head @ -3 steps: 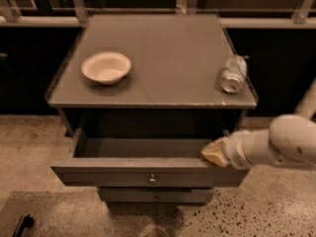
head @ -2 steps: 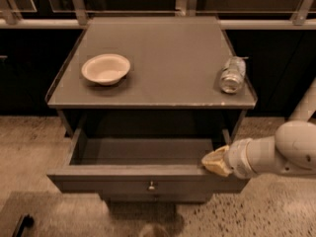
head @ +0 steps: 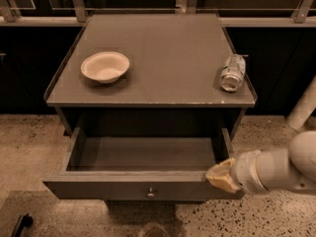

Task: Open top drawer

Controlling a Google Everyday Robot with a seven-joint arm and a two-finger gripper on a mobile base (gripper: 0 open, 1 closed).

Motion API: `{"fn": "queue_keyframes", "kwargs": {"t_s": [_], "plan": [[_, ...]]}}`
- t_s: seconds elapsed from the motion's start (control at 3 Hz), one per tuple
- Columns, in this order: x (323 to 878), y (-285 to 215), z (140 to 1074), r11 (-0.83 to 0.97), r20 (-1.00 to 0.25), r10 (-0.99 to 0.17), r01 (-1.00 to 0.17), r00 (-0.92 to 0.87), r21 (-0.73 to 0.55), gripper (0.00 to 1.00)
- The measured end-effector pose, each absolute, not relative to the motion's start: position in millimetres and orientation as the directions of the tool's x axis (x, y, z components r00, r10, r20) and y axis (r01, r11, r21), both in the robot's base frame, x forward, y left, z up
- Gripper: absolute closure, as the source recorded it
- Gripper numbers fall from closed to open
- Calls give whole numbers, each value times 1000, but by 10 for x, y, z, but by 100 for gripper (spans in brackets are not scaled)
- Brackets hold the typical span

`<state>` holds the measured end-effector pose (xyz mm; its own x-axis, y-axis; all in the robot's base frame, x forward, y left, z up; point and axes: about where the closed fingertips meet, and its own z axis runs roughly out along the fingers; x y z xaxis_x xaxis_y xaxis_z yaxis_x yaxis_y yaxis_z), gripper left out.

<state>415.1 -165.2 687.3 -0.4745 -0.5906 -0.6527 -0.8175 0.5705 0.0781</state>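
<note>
**Open top drawer (head: 108, 187), hand (head: 222, 177) at its front**

The arm (head: 276, 169) reaches in slanting down from the right. The hand seemingly touches the front's right end; I cannot tell its grip. The drawer juts from under the counter (head: 163, 53), long axis left-right, knob (head: 150, 194) toward the camera.

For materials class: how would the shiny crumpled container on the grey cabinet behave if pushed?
Likely light: the shiny crumpled container looks thin. Lying sideways, it may roll unevenly. The pincer is at the open grey top drawer's front.
</note>
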Motion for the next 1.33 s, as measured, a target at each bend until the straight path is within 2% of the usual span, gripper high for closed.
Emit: {"fn": "queue_keyframes", "kwargs": {"t_s": [0.33,0.67,1.33], "plan": [[3886,-1776,7192,596,-702,-551,-802,-450,46,100],[3776,-1987,7238,621,-718,-540,-784,-439,12,81],[3776,-1987,7238,621,-718,-540,-784,-439,12,34]]}}
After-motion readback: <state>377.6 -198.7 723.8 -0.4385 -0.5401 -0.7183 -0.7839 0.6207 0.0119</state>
